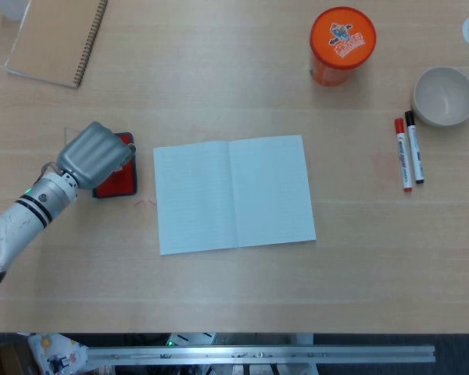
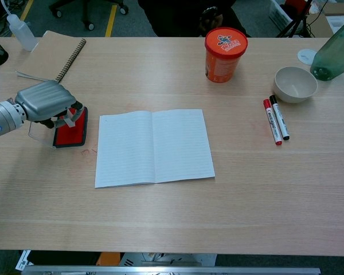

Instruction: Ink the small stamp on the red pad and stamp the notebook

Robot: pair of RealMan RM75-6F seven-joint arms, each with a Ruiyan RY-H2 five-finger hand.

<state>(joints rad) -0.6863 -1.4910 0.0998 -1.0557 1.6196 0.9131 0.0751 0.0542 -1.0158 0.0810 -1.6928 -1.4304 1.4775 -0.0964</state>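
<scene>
My left hand (image 1: pixel 94 155) hovers over the red pad (image 1: pixel 119 179), fingers curled under; whether it holds the stamp, I cannot tell. The open notebook (image 1: pixel 233 193) shows faint ruled lines, no readable writing.

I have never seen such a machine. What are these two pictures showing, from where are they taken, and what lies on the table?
Both pictures come from the robot's own cameras: the head view looks straight down, the chest view looks across the table. The grey metal shape is the robot's left hand, positioned over the red ink pad; its fingers are curled under, and what they hold is hidden. The right hand is not visible. An open notebook lies in the middle. Also there: a spiral notebook, an orange canister, a bowl and two markers.
</scene>
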